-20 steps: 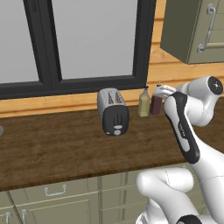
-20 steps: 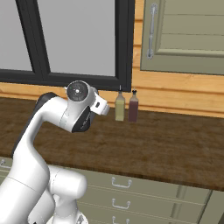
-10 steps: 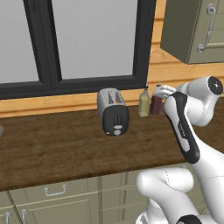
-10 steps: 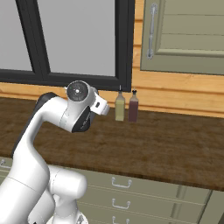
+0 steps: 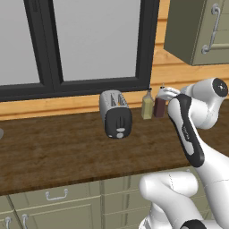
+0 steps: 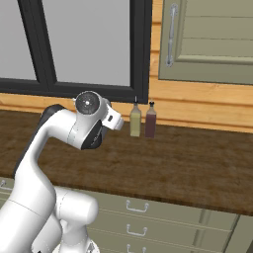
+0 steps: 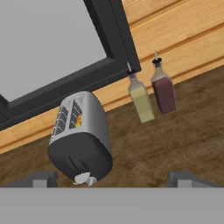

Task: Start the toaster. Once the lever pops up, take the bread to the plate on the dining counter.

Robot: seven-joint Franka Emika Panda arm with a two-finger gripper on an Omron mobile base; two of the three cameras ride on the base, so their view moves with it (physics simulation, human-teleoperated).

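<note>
A silver toaster [image 7: 81, 138] stands on a dark wood bench [image 7: 175, 144] below a black-framed window [image 7: 111, 41], a sliver of golden bread [image 7: 79, 120] showing in one slot and its pale lever [image 7: 82, 178] on the black end panel facing the camera. To its right, against the wooden wall, an olive bottle [image 7: 141, 99] and a dark red bottle [image 7: 163, 90] stand just beside each other.

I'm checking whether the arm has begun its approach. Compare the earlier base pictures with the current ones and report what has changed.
Nothing has visibly changed. The arm keeps the same raised pose above the worktop, and the gripper stays open and empty. The toaster, the olive bottle and the dark red bottle stand where they were, with the bread down in a slot.
</note>
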